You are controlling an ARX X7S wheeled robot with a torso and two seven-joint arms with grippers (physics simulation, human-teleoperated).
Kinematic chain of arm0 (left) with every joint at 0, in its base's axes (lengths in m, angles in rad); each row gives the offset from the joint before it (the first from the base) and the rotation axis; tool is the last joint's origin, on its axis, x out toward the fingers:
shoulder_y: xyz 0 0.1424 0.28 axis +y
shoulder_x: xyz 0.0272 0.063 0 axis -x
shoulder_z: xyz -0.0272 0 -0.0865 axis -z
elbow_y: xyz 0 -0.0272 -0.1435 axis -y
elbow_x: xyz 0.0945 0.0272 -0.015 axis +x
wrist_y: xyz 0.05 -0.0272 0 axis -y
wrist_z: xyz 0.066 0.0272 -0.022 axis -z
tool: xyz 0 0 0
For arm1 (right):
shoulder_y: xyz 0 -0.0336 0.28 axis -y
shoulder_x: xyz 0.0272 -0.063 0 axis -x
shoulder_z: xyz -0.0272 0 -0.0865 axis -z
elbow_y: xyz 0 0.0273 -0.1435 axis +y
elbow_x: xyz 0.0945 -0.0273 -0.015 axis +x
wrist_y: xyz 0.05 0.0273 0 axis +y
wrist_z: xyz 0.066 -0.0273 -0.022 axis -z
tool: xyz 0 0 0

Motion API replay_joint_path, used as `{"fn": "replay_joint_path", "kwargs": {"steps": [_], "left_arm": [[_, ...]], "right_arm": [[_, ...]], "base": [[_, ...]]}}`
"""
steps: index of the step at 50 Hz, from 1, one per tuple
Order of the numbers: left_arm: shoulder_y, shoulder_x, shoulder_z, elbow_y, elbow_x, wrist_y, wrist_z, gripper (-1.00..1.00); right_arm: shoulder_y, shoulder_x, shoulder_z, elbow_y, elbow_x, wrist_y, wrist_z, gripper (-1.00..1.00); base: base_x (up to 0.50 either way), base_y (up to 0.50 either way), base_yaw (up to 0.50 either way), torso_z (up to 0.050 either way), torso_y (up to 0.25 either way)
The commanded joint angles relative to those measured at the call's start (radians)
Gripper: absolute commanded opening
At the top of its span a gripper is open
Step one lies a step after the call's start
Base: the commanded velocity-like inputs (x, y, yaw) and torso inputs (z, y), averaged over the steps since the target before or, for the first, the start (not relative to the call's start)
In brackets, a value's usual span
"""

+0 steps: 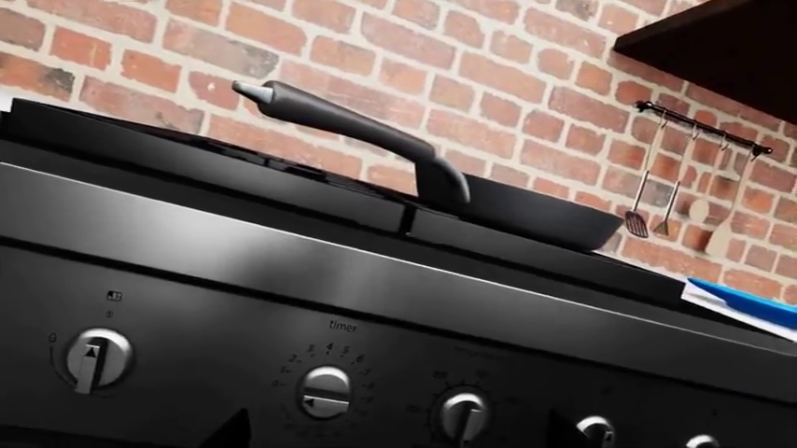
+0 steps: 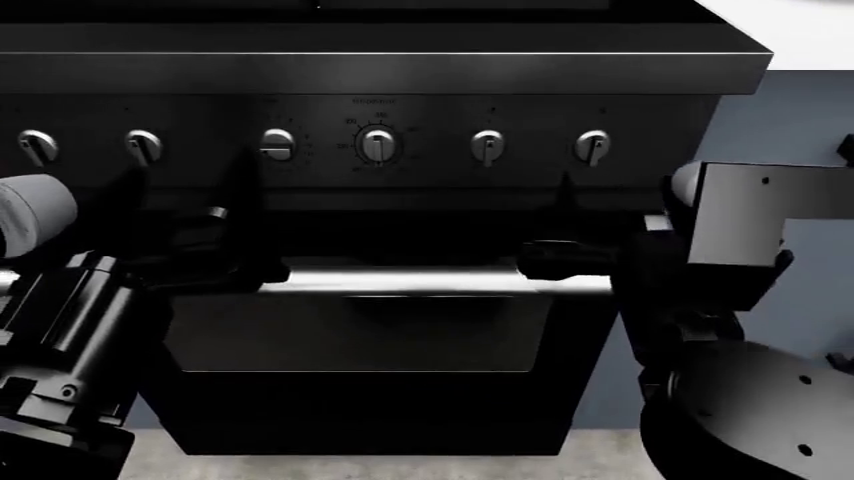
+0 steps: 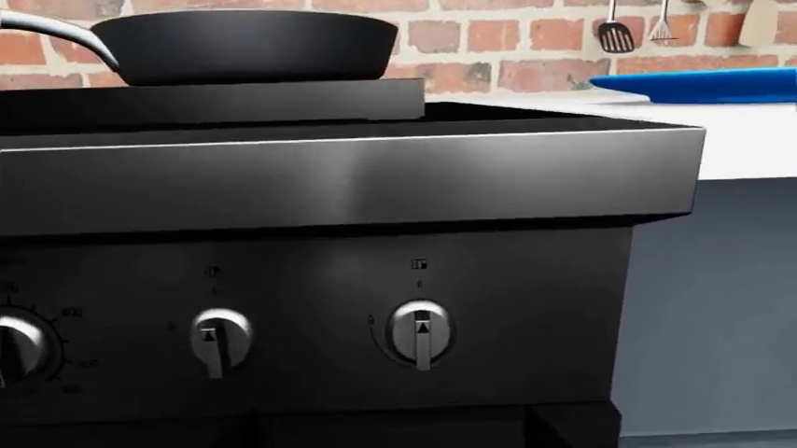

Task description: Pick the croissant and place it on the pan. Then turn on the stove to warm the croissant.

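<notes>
**A:** Head view first: where are your grippers?

**B:** Both of mine sit low in front of the stove, under its row of silver knobs. My left gripper reaches in by the left end of the steel bar handle; my right gripper is at the handle's right end.

**A:** Open or clenched? Holding anything?

**B:** I cannot tell for either one. They are black against a black oven front, and the fingertips blur into it. Whether they touch the bar handle is also unclear. Each wrist view shows only the dark tips of its own fingers, at the bottom edge.

**A:** Where is the pan?

**B:** Up on the cooktop. My left wrist view looks up at the pan from below, resting on the grate, its long black handle sticking up and out to the left. My right wrist view has the same pan above the front edge, with a brick wall behind it.

**A:** And the croissant?

**B:** From down here I only see the outsides of the pan's walls, so I cannot say what lies in it. To the pan's side, a bright blue plate rests on the white counter, seen edge-on.

**A:** The knobs?

**B:** In my right wrist view two knobs have their pointers hanging straight down. Utensils hang from a rail on the wall.
</notes>
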Motion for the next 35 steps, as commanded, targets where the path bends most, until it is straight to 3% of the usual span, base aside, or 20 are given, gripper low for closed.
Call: {"fn": "replay_joint_path", "kwargs": {"steps": [1,35], "left_arm": [[-0.004,0.021,0.027,-0.014,0.016,0.000,0.007,1.00],[-0.021,0.022,0.024,-0.025,-0.005,0.023,-0.016,1.00]], "right_arm": [[0.002,-0.019,-0.023,0.057,-0.050,-0.015,-0.041,1.00],[0.158,-0.010,-0.057,0.166,0.075,0.117,-0.024,1.00]], "base": [[0.00,0.00,0.00,0.000,0.000],[0.00,0.00,0.00,0.000,0.000]]}}
